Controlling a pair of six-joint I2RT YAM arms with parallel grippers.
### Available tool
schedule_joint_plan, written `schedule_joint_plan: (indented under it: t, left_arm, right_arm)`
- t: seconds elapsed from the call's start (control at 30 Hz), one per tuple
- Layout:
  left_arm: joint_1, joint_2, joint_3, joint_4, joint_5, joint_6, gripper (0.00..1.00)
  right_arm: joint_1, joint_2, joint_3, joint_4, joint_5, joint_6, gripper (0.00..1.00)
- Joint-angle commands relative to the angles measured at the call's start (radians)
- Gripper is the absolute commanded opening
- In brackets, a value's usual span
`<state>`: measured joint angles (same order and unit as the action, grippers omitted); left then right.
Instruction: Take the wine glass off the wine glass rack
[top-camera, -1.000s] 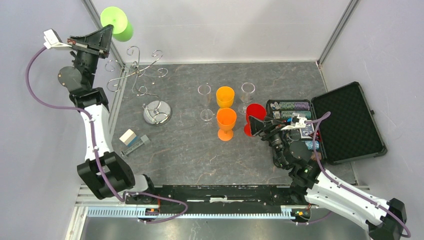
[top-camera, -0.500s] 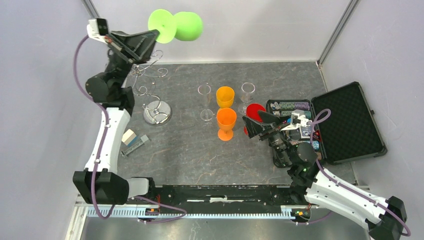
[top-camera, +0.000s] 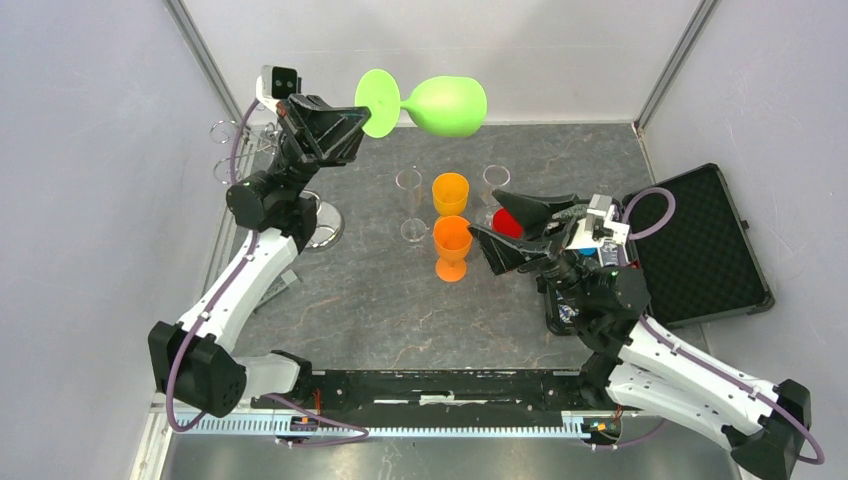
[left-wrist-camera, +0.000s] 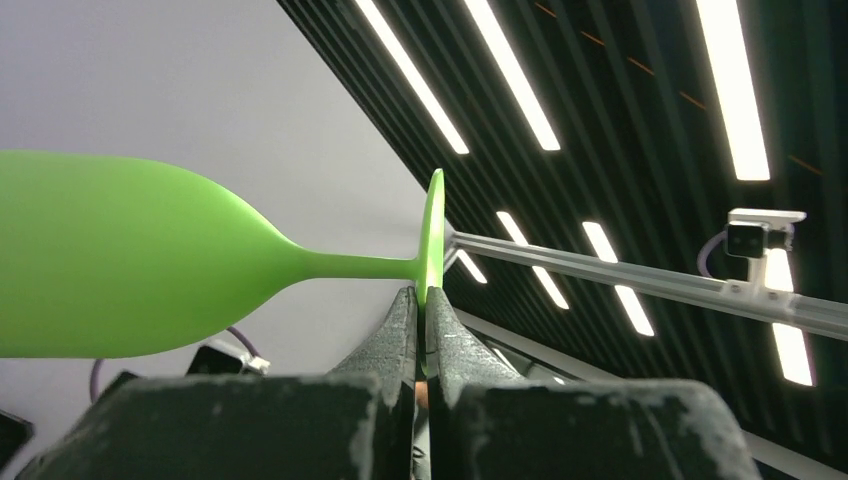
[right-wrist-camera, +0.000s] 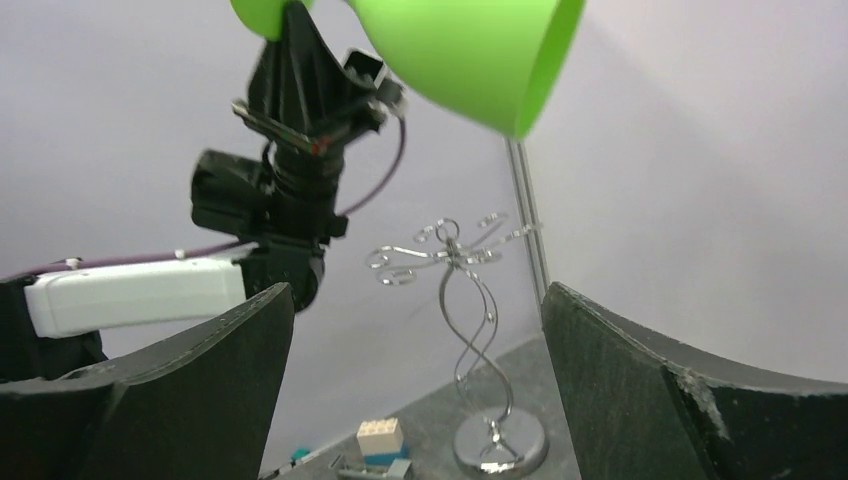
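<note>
My left gripper (top-camera: 362, 112) is shut on the round foot of a green wine glass (top-camera: 445, 105). It holds the glass sideways, high above the back of the table, with the bowl pointing right. In the left wrist view the fingers (left-wrist-camera: 400, 330) pinch the thin foot disc (left-wrist-camera: 434, 235) and the bowl (left-wrist-camera: 120, 265) fills the left. The silver wire wine glass rack (right-wrist-camera: 470, 330) stands free with nothing on its hooks; in the top view only its base (top-camera: 328, 230) and a few curls (top-camera: 222, 132) show behind the left arm. My right gripper (top-camera: 485, 214) is open and empty, facing the rack.
Two orange glasses (top-camera: 451, 192) (top-camera: 452, 245), two clear glasses (top-camera: 408, 180) (top-camera: 495, 178) and a red glass (top-camera: 512, 222) stand mid-table. An open black case (top-camera: 700, 245) lies at the right. A small block (right-wrist-camera: 381, 440) lies near the rack's base.
My left arm swung the green glass from the back left corner rightward and away from the rack. My right gripper rose, turned toward the left and stayed wide open.
</note>
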<state>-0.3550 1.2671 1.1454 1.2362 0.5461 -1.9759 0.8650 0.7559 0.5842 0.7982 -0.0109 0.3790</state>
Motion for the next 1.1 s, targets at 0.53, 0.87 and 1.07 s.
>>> schedule_joint_plan:
  t: [0.53,0.87,1.07]
  left_arm:
    - [-0.036,-0.129,-0.168,0.230,0.002,-0.193,0.02]
    - [-0.040,-0.160,-0.187,0.227,0.002,-0.199,0.02]
    - [-0.054,-0.169,-0.204,0.223,-0.003,-0.209,0.02]
  right_arm:
    - [-0.276,0.384,0.246,0.852,-0.666,0.508,0.98]
    - [-0.276,0.477,0.348,0.869,-0.686,0.561,0.93]
    - [-0.276,0.543,0.440,0.953,-0.726,0.670,0.65]
